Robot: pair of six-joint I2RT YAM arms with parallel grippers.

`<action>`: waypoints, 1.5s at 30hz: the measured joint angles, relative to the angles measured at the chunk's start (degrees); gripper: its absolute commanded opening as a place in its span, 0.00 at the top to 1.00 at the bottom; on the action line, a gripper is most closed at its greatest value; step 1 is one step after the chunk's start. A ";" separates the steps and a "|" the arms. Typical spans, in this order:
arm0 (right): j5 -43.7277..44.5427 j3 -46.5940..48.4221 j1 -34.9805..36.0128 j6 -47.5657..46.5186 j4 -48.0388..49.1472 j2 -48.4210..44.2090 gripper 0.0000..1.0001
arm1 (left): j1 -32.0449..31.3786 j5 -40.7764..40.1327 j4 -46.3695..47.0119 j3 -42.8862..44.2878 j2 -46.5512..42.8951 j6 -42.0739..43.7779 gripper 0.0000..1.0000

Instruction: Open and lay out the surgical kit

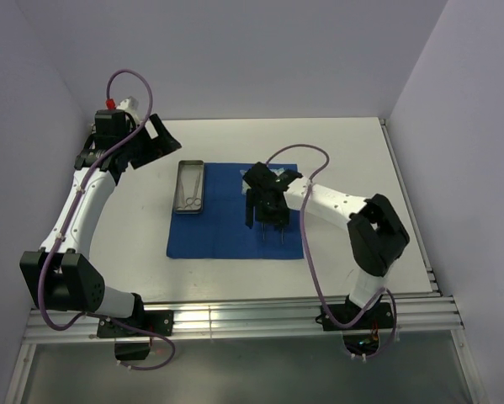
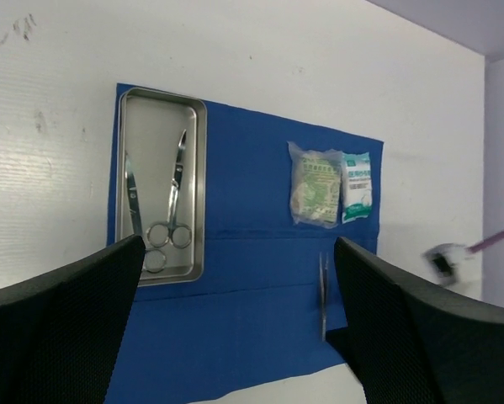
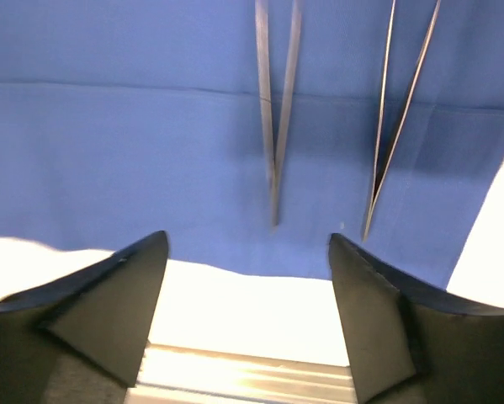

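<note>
The royal-blue cloth (image 1: pixel 222 231) lies spread flat on the table. The steel tray (image 1: pixel 189 187) sits on its left edge, and in the left wrist view the tray (image 2: pixel 197 194) holds two ring-handled scissors (image 2: pixel 172 202). Two whitish/green packets (image 2: pixel 327 187) lie on the cloth's far right. Two thin tweezers (image 3: pixel 277 126) lie side by side near the cloth's front right, also seen from above (image 1: pixel 273 236). My right gripper (image 3: pixel 247 240) is open and empty, just above the cloth behind the tweezers (image 1: pixel 267 220). My left gripper (image 2: pixel 239 244) is open, empty, raised at the back left (image 1: pixel 155 139).
The white table (image 1: pixel 336 151) ends at a metal rail (image 1: pixel 235 316) along the near edge. Grey walls close in the back and both sides. A purple cable (image 1: pixel 306 244) loops from the right arm over the cloth's right edge.
</note>
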 measured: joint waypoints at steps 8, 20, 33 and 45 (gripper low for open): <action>3.26 8.26 0.00 -1.29 -1.27 -10.25 0.02 | -0.02 -2.19 -0.44 0.00 1.81 8.81 0.49; 2.67 7.80 -1.07 -2.95 -1.03 -11.43 0.01 | -8.66 -12.13 -1.60 -2.34 13.88 17.59 0.52; 0.81 6.75 -2.12 -3.96 -0.70 -10.12 0.01 | -11.08 -16.44 -2.40 2.62 29.35 18.56 0.63; -0.61 5.99 -2.91 -4.52 -0.50 -8.52 0.01 | -11.58 -16.39 -3.98 3.32 30.69 18.62 0.66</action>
